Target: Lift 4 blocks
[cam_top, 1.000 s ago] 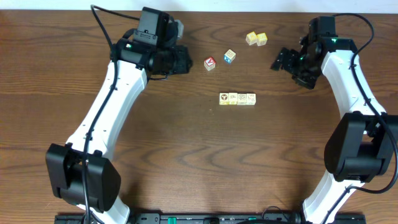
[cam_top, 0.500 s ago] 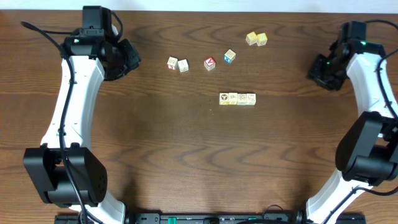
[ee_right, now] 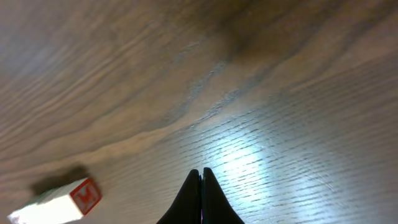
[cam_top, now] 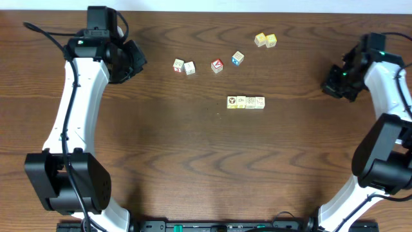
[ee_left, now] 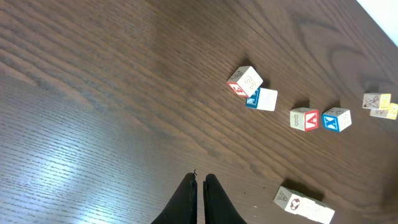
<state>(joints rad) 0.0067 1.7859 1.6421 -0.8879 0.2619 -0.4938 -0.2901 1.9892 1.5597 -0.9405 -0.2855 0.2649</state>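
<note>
The four blocks point(cam_top: 245, 102) are cream cubes lying side by side in a short row at mid-table, the left one marked with a dark ring. The row also shows at the bottom right of the left wrist view point(ee_left: 303, 205). My left gripper point(cam_top: 136, 63) hangs at the far left, well away from the row. Its jaws are shut on nothing point(ee_left: 200, 178). My right gripper point(cam_top: 332, 82) is off to the right of the row, also shut and empty point(ee_right: 200, 171). Neither gripper touches a block.
Two red- and blue-marked cubes point(cam_top: 183, 66) sit close together left of centre. A red-faced cube point(cam_top: 217, 66) and a blue-faced cube point(cam_top: 238, 58) sit nearer the middle. Two yellow cubes point(cam_top: 265, 40) lie at the back. A pale block with a red face point(ee_right: 85, 194) shows at the right wrist view's lower left.
Both arms swung outward from the middle, the left to the far left and the right to the far right. That uncovered the pair of cubes left of centre. Both grippers closed.
</note>
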